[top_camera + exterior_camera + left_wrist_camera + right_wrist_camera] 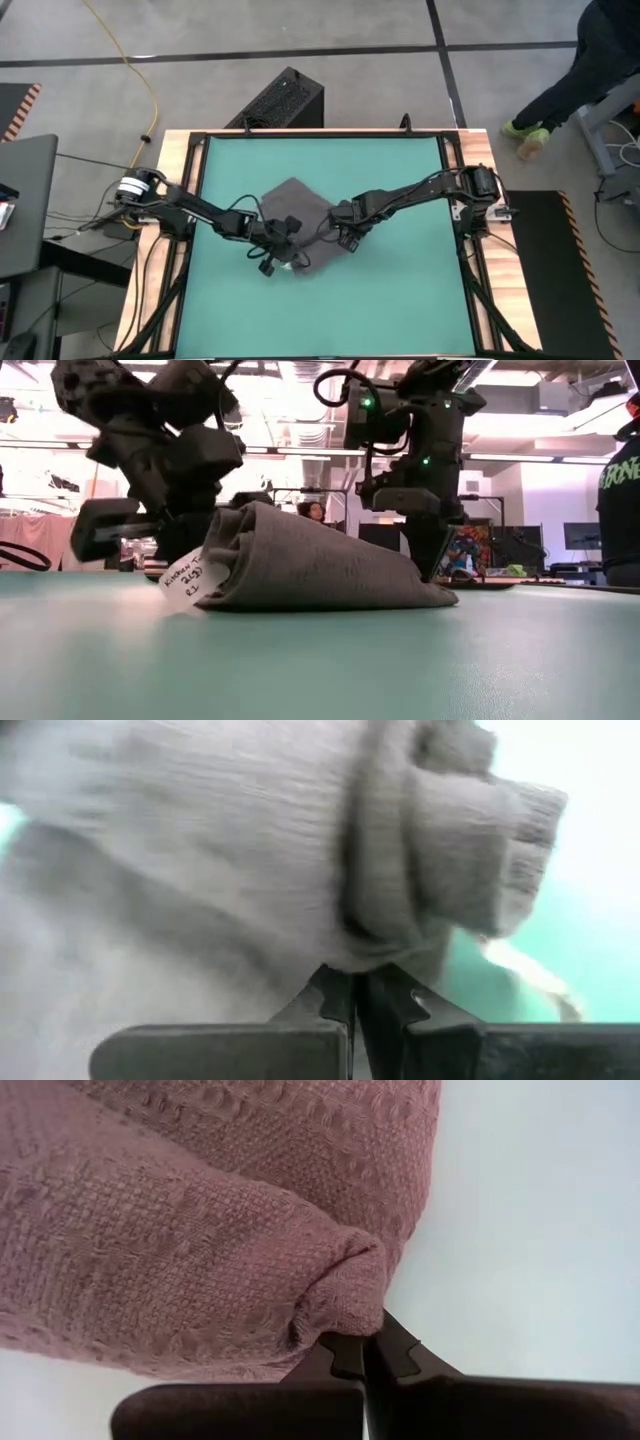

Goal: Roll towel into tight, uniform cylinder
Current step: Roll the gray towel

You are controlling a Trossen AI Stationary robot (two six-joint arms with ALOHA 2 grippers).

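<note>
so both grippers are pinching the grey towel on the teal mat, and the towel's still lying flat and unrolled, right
Not flat. The low view shows the towel bunched into a lumpy, partly rolled mound tapering to one side, its white tag sticking out. Nor are both grippers pinching it: the left gripper is shut but empty, and only the right gripper is shut on the cloth, on the teal mat.

Towel [320, 565] tag's [188, 582] handwriting – too small to read.
</note>
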